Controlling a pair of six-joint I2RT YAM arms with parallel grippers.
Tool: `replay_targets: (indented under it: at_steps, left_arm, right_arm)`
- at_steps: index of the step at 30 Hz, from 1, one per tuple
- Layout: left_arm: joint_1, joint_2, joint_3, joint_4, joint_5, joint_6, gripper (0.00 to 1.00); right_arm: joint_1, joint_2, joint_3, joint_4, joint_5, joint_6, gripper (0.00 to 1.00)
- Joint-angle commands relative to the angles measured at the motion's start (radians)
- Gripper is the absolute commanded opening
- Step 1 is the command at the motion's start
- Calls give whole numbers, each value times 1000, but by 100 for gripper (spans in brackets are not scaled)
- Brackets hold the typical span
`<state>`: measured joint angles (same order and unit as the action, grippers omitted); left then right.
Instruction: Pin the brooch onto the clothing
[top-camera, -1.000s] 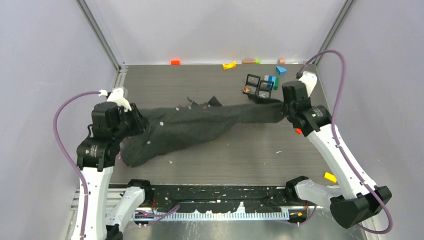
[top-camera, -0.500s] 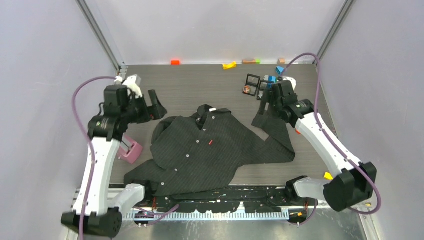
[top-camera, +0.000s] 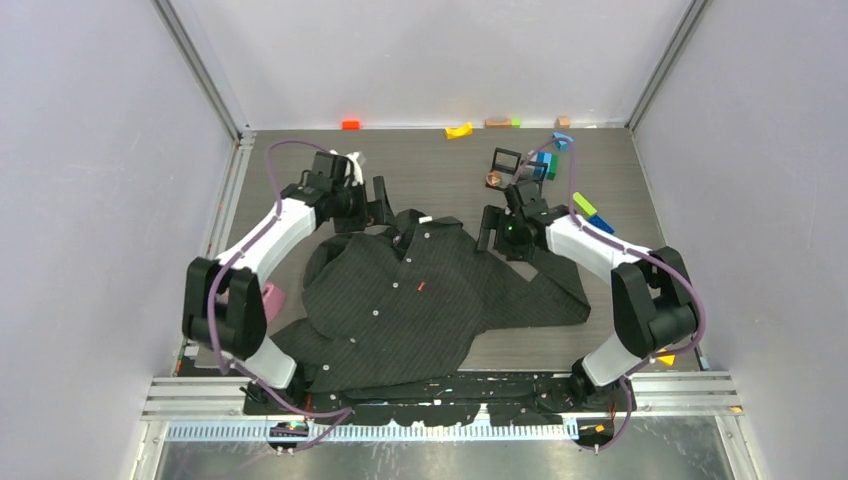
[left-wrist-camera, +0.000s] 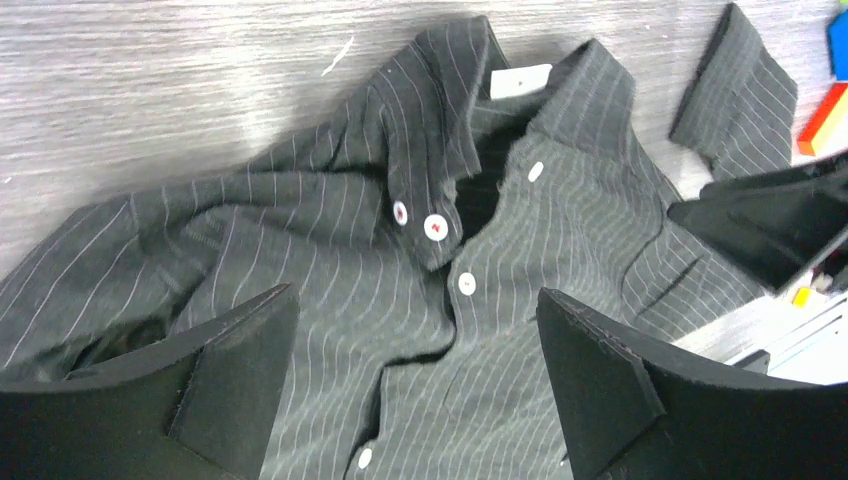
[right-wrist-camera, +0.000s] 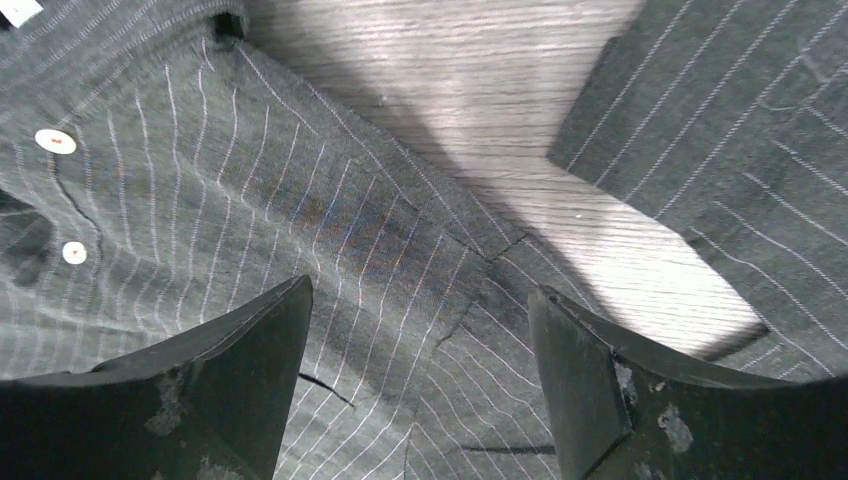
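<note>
The clothing (top-camera: 410, 300), a dark pinstriped button-up shirt, lies front-up on the table with its collar (top-camera: 425, 222) toward the back and a tiny red tag (top-camera: 421, 287) on the chest. My left gripper (top-camera: 378, 207) hangs open just left of the collar; its wrist view shows the shirt's placket (left-wrist-camera: 465, 285) and white buttons between the spread fingers, left gripper (left-wrist-camera: 415, 345). My right gripper (top-camera: 489, 229) stands open over the shirt's right shoulder (right-wrist-camera: 400, 250), right gripper (right-wrist-camera: 420, 325). What looks like the brooch (top-camera: 492, 180), small and coppery, lies by the black cases. Neither gripper holds anything.
Open black cases (top-camera: 507, 160) stand at the back right with blue and green blocks (top-camera: 545, 160). Orange (top-camera: 350, 124) and yellow (top-camera: 459, 130) blocks lie along the back edge. A pink object (top-camera: 268, 298) sits left of the shirt. A sleeve (top-camera: 555, 285) stretches right.
A second ago the shirt hung stretched between both shut grippers. Both have let go; the shirt now lies spread flat, and both arms have swung in toward the collar.
</note>
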<state>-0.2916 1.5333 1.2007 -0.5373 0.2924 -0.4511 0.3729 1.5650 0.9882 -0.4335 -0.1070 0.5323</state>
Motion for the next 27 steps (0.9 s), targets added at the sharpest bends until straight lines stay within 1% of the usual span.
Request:
replay_targets:
  at_steps: [1,3,5,8,10,11,13,15,18,21,23,27]
  left_arm:
    - [-15,95,59,154,-13,-18,91]
    - [-16,145,89,166,-22,-15,91]
    - [-19,192,125,168,-17,-12,91]
    - [-32,259,171,168,-28,9,92]
    - [-39,303,199,168,-31,24,92]
    - [-40,327,212,164,-28,25,92]
    - [-42,367,243,150,-17,25,92]
    - [-49,394,264,152,-11,27,92]
    - [-60,432,300,155,-12,43,92]
    - [-68,479,367,112,-16,63,92]
    - [-71,505,401,85,-30,78,88]
    - [-78,549,445,48,-34,99,73]
  right_arm:
    - [96,24,13,36,176,-9,84]
    - [130,34,10,36,240,-13,84]
    - [148,42,11,39,261,-22,84]
    - [151,60,23,54,248,-51,85]
    - [142,82,40,71,171,-99,85]
    - [127,90,57,79,93,-112,85]
    - [111,112,88,74,28,-147,85]
    - [107,129,122,57,17,-194,84]
    - [95,167,160,49,20,-221,84]
    - [86,217,215,43,14,-244,84]
    - [83,246,246,42,4,-258,82]
    - [83,304,301,38,-13,-276,73]
